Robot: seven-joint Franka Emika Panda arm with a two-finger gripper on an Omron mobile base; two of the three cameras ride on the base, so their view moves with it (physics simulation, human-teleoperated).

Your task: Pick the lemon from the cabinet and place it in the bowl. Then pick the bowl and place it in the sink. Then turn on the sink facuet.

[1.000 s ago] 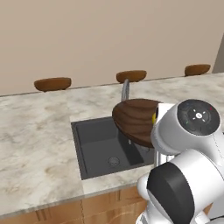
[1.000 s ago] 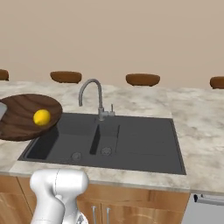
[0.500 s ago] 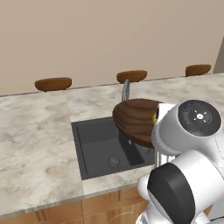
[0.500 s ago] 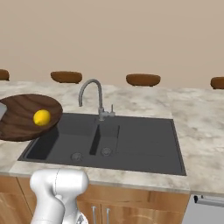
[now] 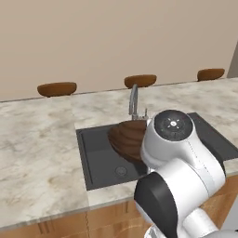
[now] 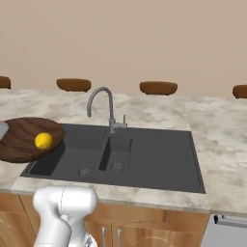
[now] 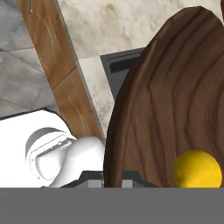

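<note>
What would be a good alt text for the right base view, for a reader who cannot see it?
A wide dark brown wooden bowl holding a small yellow lemon hangs over the left end of a dark charcoal two-basin sink. A grey gooseneck faucet stands behind the sink, in a pale marbled counter.

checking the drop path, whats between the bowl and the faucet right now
Nothing but open basin: in the right base view, only the dark left basin of the sink lies between the bowl, lemon inside it, and the faucet.

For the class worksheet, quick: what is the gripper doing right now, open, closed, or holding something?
Gripper: it is holding something, closed on the bowl; the bowl with the lemon sits right against the hand.
</note>
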